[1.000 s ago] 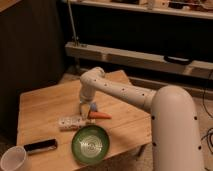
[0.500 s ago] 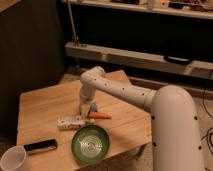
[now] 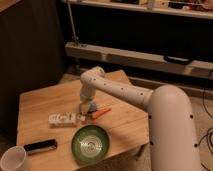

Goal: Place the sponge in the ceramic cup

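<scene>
The blue sponge point(image 3: 93, 106) lies on the wooden table point(image 3: 45, 105) near its middle, just left of an orange carrot point(image 3: 102, 113). My gripper point(image 3: 87, 106) points straight down at the sponge's left side, right over it or touching it; I cannot make out which. The white ceramic cup point(image 3: 13, 159) stands at the table's front left corner, far from the gripper and partly cut off by the picture's edge.
A white power strip point(image 3: 63, 119) lies left of the sponge. A green striped bowl point(image 3: 90, 142) sits near the front edge, and a flat black object point(image 3: 40, 146) lies between bowl and cup. Dark shelving runs behind the table.
</scene>
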